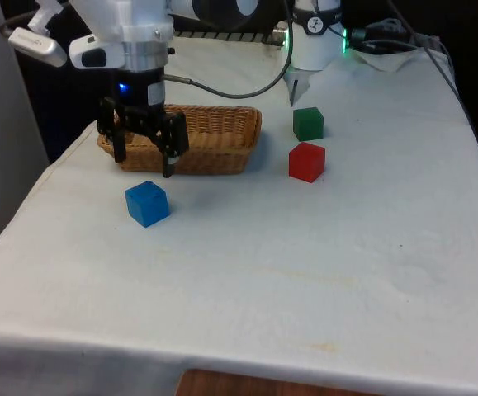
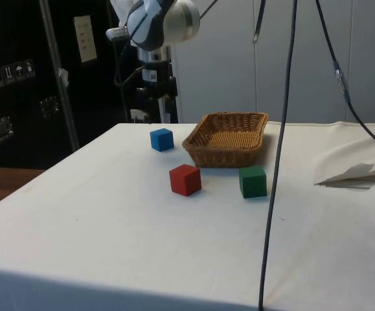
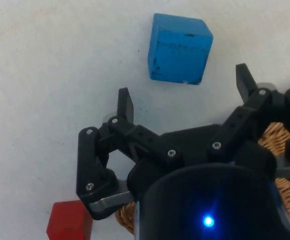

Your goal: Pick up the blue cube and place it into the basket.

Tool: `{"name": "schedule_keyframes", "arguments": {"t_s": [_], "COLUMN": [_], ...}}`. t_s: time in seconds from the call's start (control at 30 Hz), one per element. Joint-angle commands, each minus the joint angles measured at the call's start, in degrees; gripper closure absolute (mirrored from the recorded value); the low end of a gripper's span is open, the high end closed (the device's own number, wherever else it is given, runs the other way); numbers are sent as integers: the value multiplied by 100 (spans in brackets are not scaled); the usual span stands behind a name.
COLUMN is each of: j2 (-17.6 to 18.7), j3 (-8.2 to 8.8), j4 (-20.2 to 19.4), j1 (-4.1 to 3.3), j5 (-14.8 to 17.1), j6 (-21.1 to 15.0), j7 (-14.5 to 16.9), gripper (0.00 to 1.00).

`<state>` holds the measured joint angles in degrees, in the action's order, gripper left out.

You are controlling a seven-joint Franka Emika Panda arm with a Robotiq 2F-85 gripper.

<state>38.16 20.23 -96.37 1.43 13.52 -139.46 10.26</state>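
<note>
End effector [image 1: 144, 161] hangs above the surface [image 1: 288, 264], its fingers [image 3: 126, 104] spread apart and holding nothing, in front of the basket [image 1: 214, 136]. The cube [image 1: 147, 203] sits on the cloth just ahead of it, apart from the basket and not yet between the fingers; in the wrist view the cube [image 3: 179, 48] lies beyond the fingertips and a little off their midline.

The step in hand looks like the approach to the grasp. To do it well, the end effector should shift forward until the cube is centred between the fingers, and turn if needed so the pads meet two flat opposite faces, not the corners. Then it should descend straight, low enough to grip around the cube's middle without pressing into the cloth. The basket rim is close behind, so the descent should keep clear of it. The red [image 1: 306, 161] and green [image 1: 308, 123] cubes stand well apart and pose no hindrance.
</note>
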Motion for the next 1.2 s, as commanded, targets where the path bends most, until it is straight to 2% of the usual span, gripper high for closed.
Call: {"name": "schedule_keyframes", "arguments": {"t_s": [0.0,0.07,0.1,0.13,0.43,0.67,0.7,0.73,0.87,0.93,0.97,1.13,1.17], "j2": [52,86,57,103,183,298,264,315,384,338,413,504,464], "j3": [-52,-57,-11,-57,-23,29,-6,23,0,-6,0,0,-6], "j4": [40,57,23,63,52,86,63,92,143,109,160,223,195], "j1": [34,34,0,29,-11,-52,-23,-46,-34,-29,-34,-34,-34], "j5": [69,97,46,109,86,57,80,63,97,80,97,103,80], "j6": [0,0,0,-6,-6,-92,-57,-97,-109,-80,-115,-115,-86], "j7": [23,23,0,23,-34,-206,-155,-223,-361,-304,-435,-665,-619], "gripper": [0,0,0,0,0,0,0,0,0,0,0,0,0]}}
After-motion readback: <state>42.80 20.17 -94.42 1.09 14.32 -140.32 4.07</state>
